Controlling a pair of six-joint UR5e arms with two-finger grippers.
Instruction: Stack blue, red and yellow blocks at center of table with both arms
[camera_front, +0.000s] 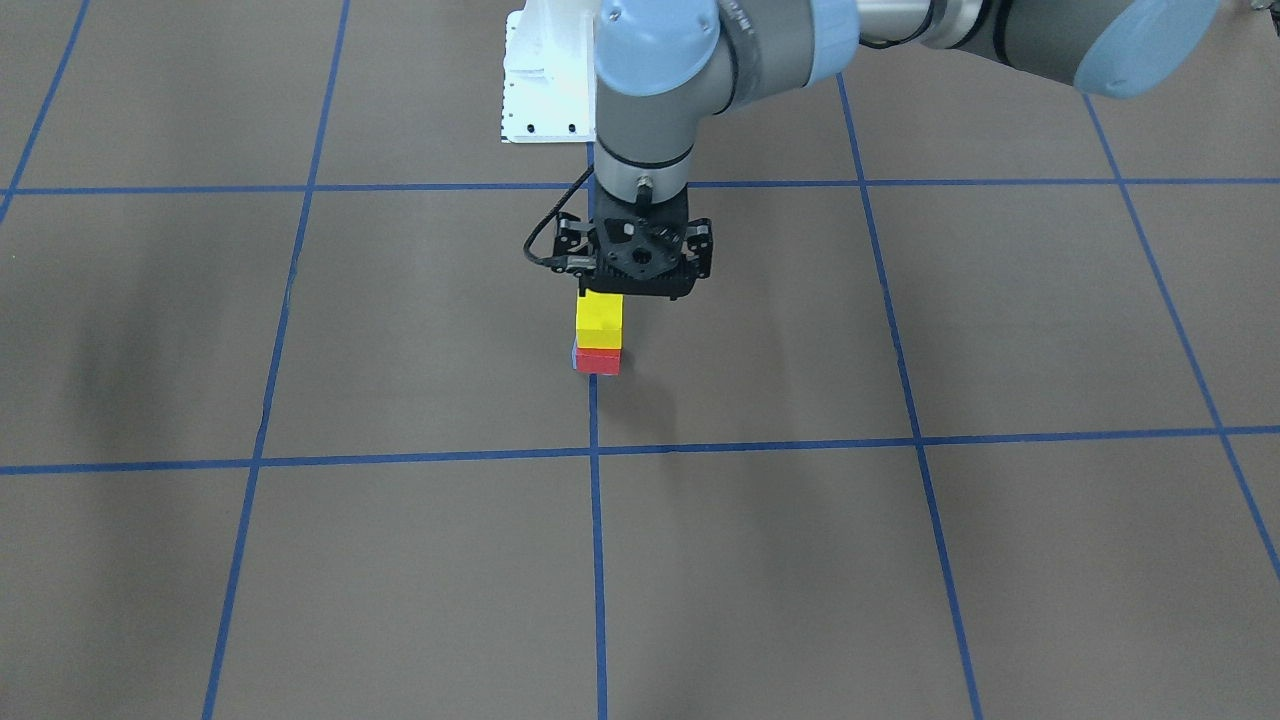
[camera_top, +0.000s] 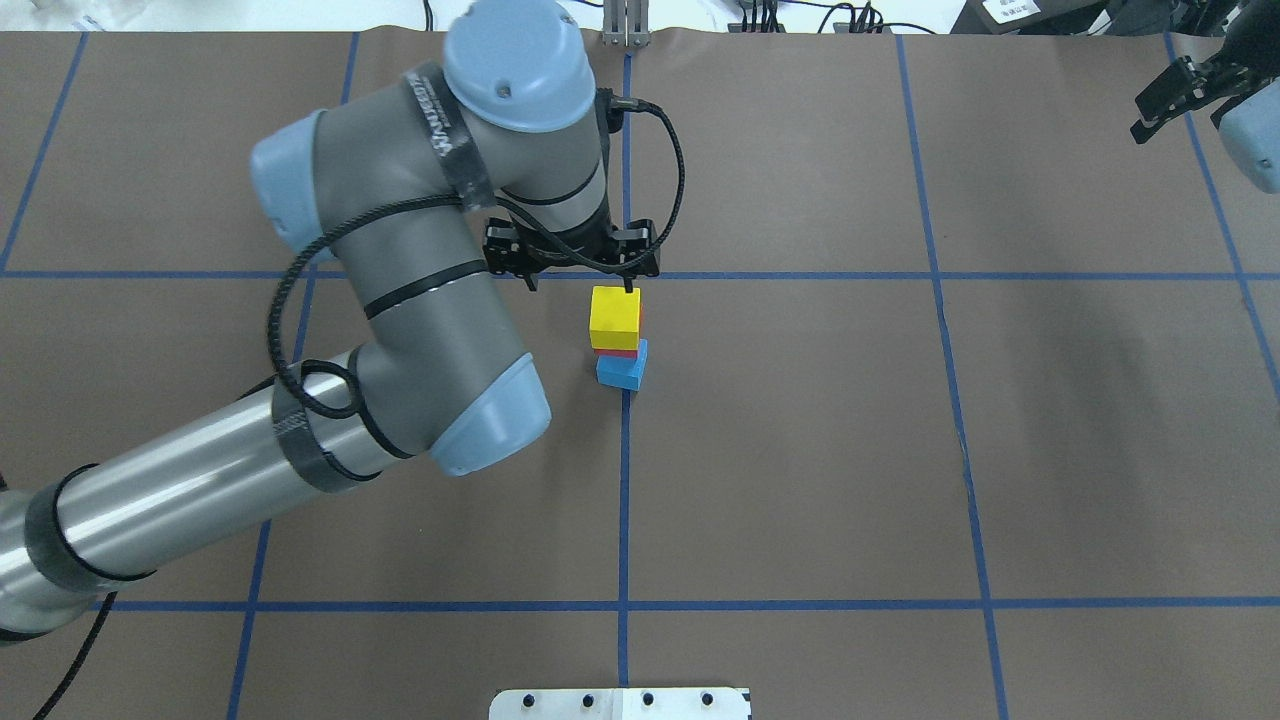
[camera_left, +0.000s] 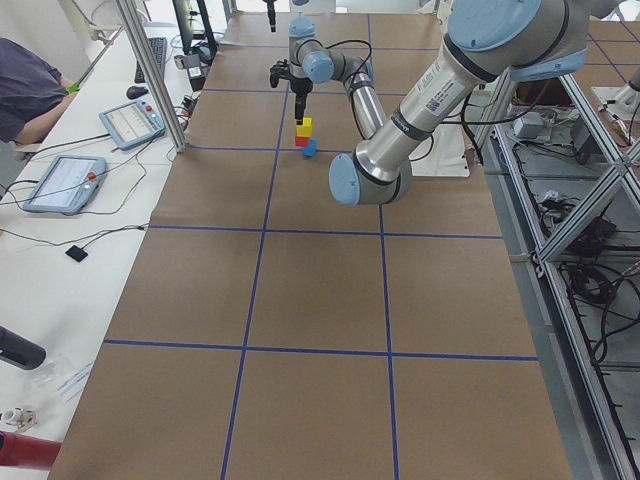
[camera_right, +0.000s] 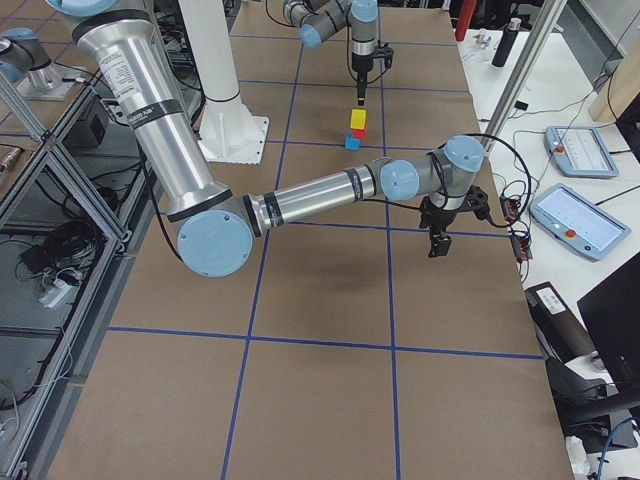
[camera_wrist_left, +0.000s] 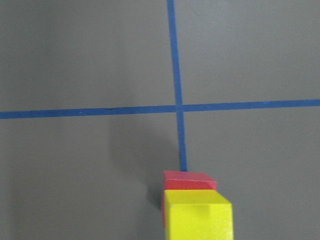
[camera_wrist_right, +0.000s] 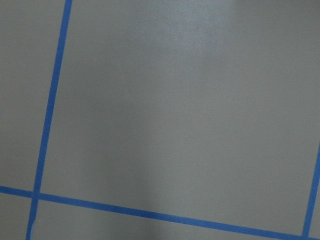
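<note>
A yellow block (camera_top: 614, 316) stands on a red block (camera_top: 622, 350), which stands on a blue block (camera_top: 622, 372), in a stack at the table's center. The stack also shows in the front view, with yellow (camera_front: 598, 318) over red (camera_front: 598, 362). In the left wrist view the yellow block (camera_wrist_left: 198, 219) and red block (camera_wrist_left: 188, 181) sit at the bottom edge. My left gripper (camera_top: 612, 286) hovers just above the yellow block, open and holding nothing. My right gripper (camera_top: 1165, 98) is open and empty, far off at the table's right side.
Blue tape lines (camera_top: 624, 480) divide the brown table into squares. A white mounting plate (camera_front: 545, 90) sits at the robot's base. Operator tablets (camera_right: 572, 222) and a person lie beyond the table's far edge. The right wrist view shows only bare table.
</note>
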